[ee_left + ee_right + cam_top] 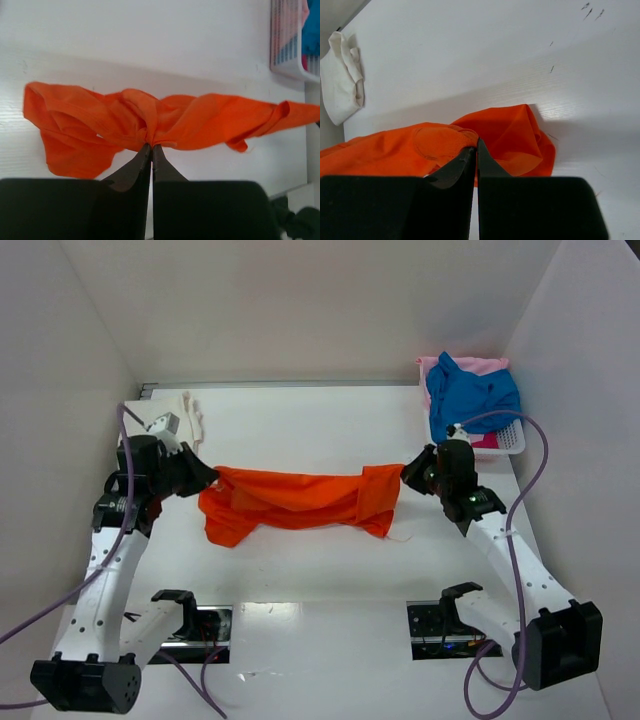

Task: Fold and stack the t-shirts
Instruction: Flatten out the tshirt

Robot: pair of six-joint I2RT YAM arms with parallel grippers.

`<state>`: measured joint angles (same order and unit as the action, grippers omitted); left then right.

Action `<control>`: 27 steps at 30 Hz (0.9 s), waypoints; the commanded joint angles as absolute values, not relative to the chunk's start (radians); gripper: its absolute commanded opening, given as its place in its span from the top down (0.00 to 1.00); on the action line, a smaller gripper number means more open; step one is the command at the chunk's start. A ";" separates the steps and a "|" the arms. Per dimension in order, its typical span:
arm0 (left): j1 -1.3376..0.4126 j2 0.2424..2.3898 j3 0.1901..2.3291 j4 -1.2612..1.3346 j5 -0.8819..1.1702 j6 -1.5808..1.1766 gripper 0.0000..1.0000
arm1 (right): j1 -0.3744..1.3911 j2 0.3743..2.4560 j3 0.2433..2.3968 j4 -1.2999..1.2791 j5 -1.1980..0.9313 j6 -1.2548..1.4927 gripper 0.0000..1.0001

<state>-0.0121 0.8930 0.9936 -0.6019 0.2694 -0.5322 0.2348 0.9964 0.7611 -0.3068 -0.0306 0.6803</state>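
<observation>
The orange t-shirt (300, 498) hangs stretched and bunched between my two grippers, just above the table. My left gripper (207, 478) is shut on its left end, the fingertips pinching a gathered fold (151, 146). At the right end, my right gripper (408, 476) is shut on the orange cloth (476, 144). A loose flap of the shirt (75, 150) droops toward the table. The blue t-shirt (470, 390) lies heaped on the pale pink one (488, 364) in the basket. The cream-white t-shirt (190, 410) lies folded at the back left.
The white plastic basket (510, 440) stands at the back right, close behind my right arm. White walls close in the table at the back and on both sides. Two dark mounts (190, 625) sit at the near edge.
</observation>
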 commanded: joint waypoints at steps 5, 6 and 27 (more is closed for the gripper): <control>-0.078 0.783 0.944 -0.717 0.502 -0.526 0.56 | 0.227 0.965 0.750 -0.269 -0.029 0.689 0.93; -0.078 0.760 0.940 -0.734 0.514 -0.526 0.38 | 0.227 0.972 0.750 -0.267 -0.029 0.689 0.93; -0.112 1.184 0.976 -0.510 0.260 -0.466 0.00 | 0.227 0.997 0.769 -0.249 -0.038 0.670 0.92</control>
